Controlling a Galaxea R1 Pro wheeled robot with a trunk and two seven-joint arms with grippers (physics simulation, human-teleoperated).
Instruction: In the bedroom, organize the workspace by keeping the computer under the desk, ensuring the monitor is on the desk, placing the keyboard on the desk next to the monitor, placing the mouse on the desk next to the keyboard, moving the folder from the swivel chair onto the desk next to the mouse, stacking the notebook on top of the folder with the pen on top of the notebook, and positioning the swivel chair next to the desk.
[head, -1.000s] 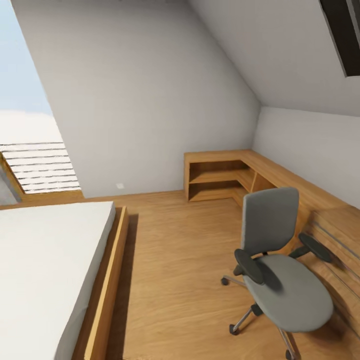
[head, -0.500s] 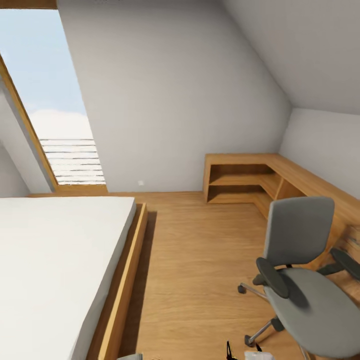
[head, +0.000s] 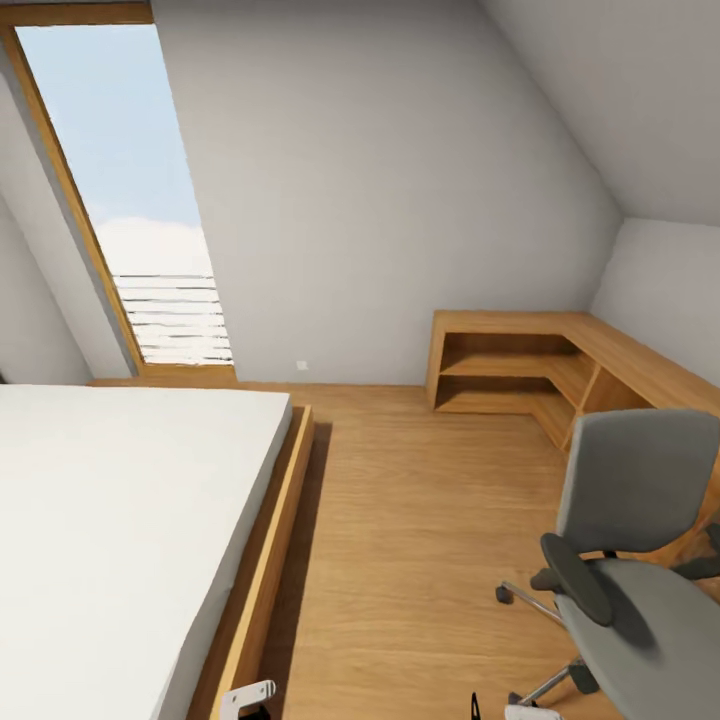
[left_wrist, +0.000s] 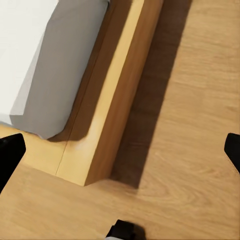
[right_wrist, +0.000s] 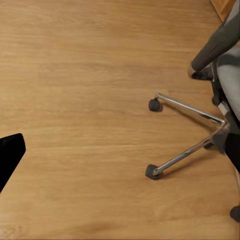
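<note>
The swivel chair (head: 640, 560) stands on the wooden floor at the right of the head view, grey, with its backrest toward the low shelving and its seat bare. Its chrome base and castors (right_wrist: 182, 132) lie under my right gripper (right_wrist: 120, 155), which is open with nothing in it. My left gripper (left_wrist: 120, 152) is open too, hanging over the corner of the bed frame (left_wrist: 115, 115). The desk, computer, monitor, keyboard, mouse, folder, notebook and pen are out of view.
A low wooden-framed bed (head: 110, 530) with a white mattress fills the left. A light-wood shelving unit (head: 520, 365) runs along the far right corner under sloped grey walls. A tall skylight (head: 130, 190) sits at the back left. Open floor (head: 410, 540) lies between bed and chair.
The camera has swung left: chair and shelving slid toward the picture's right, more of the skylight and bed came in. Bits of both arms now show at the bottom edge.
</note>
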